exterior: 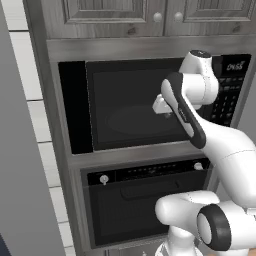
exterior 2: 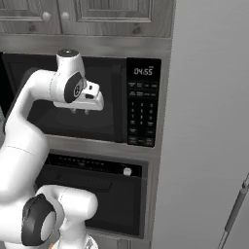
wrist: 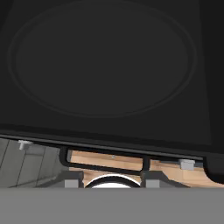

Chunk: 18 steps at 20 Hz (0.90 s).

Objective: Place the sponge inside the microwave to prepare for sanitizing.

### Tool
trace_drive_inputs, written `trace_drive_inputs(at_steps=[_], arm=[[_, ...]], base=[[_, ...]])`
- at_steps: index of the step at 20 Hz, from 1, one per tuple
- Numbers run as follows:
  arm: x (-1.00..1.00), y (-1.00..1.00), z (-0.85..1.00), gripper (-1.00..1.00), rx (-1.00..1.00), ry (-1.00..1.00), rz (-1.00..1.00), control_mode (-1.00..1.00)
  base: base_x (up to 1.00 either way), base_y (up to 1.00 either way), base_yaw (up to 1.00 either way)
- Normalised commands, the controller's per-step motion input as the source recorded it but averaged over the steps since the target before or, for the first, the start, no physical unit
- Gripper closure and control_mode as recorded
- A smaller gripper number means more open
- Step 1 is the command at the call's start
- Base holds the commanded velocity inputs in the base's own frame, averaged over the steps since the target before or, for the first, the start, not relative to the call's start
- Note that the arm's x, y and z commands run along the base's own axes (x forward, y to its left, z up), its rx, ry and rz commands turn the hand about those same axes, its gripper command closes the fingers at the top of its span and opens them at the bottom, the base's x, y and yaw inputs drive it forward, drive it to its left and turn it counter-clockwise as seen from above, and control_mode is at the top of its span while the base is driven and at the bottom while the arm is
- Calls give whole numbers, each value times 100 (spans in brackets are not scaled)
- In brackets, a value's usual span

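No sponge visible anywhere. End effector point(exterior 2: 81, 111) open, empty as far as I can tell, hovering at microwave point(exterior: 130, 102) cavity w/ turntable point(wrist: 100, 57) below. Step looks like placement/retreat; next: confirm sponge's whereabouts.

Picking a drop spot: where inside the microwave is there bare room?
The round turntable lies bare, bordered by the microwave's dark walls. It is crowded at the front of the opening, where the fingers hang.
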Motion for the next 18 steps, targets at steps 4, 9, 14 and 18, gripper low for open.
trace_drive_inputs(at_steps=[4, 9, 14, 18], arm=[[0, -1, 0, -100, 0, 0, -1, -100], [-29, 0, 0, -100, 0, -14, -22, -100], [-68, -20, 0, -100, 0, -10, -30, -100], [-29, -52, 0, -100, 0, -2, -15, -100]], base=[[0, 0, 0], [0, 0, 0], [0, 0, 0], [0, 0, 0]])
